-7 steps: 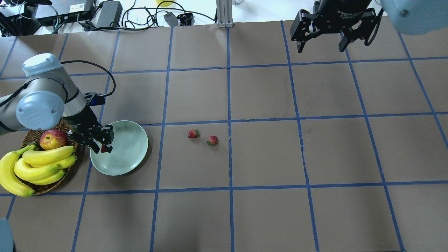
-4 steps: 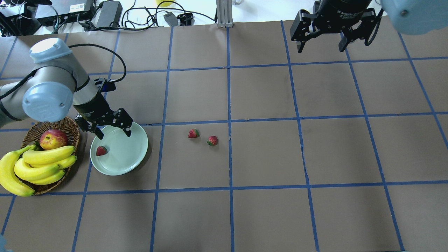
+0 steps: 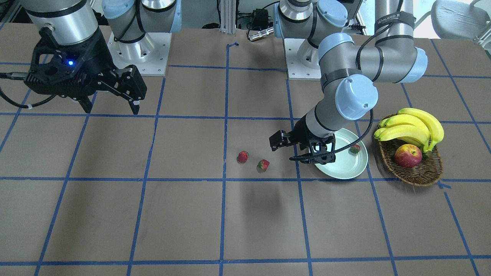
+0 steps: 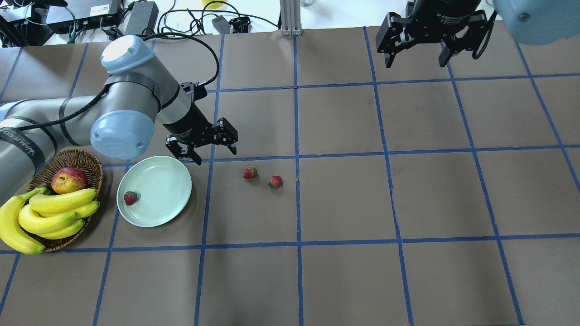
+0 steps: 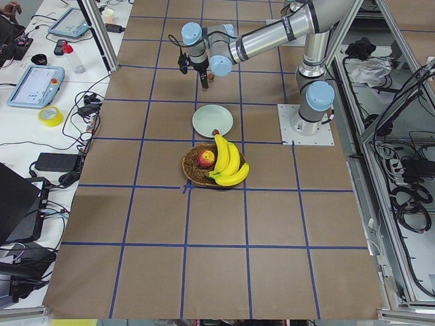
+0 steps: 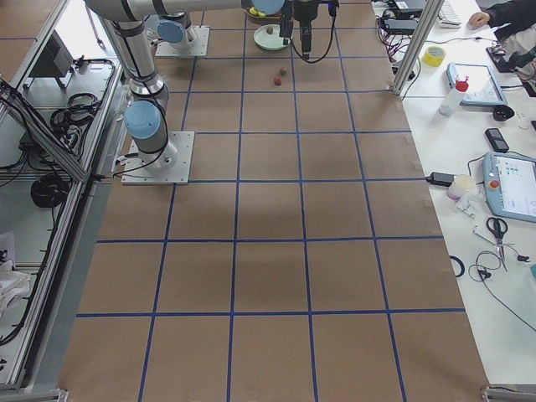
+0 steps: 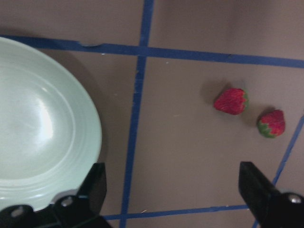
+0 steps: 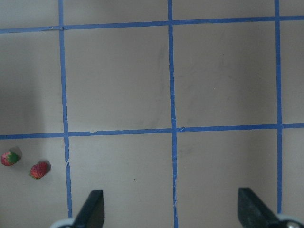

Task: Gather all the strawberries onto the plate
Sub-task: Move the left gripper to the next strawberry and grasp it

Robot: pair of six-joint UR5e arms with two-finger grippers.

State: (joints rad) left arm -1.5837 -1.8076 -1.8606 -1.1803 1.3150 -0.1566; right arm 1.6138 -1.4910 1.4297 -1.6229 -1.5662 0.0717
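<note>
The pale green plate [image 4: 167, 181] sits at the left of the table and holds one strawberry [image 4: 131, 198] near its left rim. Two more strawberries [image 4: 250, 172] [image 4: 275, 182] lie side by side on the brown paper to the plate's right. My left gripper [image 4: 216, 157] is open and empty, hovering above the table just past the plate's far right rim. The left wrist view shows the plate's edge [image 7: 42, 142] and both loose strawberries [image 7: 231, 101] [image 7: 271, 123]. My right gripper [image 4: 414, 61] is open and empty, high at the far right.
A brown wicker basket [image 4: 86, 163] with a red-yellow apple [image 4: 69, 179] and a bunch of bananas [image 4: 50, 215] stands left of the plate. Cables and power boxes [image 4: 140, 16] lie beyond the table's far edge.
My left gripper opened and left a strawberry on the plate. It then rose and moved right, off the plate, toward the two loose strawberries. The right arm has not moved.
</note>
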